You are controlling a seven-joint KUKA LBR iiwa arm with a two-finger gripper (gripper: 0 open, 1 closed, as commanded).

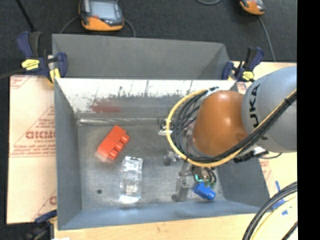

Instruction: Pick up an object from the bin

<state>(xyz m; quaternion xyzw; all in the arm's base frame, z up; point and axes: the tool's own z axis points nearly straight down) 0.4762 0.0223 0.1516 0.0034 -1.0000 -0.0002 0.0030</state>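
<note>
My gripper (181, 188) hangs under the arm's orange cover at the front right of the bin, low over the floor. A small blue object (204, 192) lies just to its right, close against it, with a bit of green (208, 178) above it; whether the gripper touches it cannot be made out. A clear plastic piece (131, 179) lies on the floor to the gripper's left. Further left and back sits an orange-red toy brick (113, 142), tilted, apart from the gripper.
The arm and its cables cover the right part of the bin. The near wall stands close in front of the gripper. Bare floor lies between the clear piece and the gripper.
</note>
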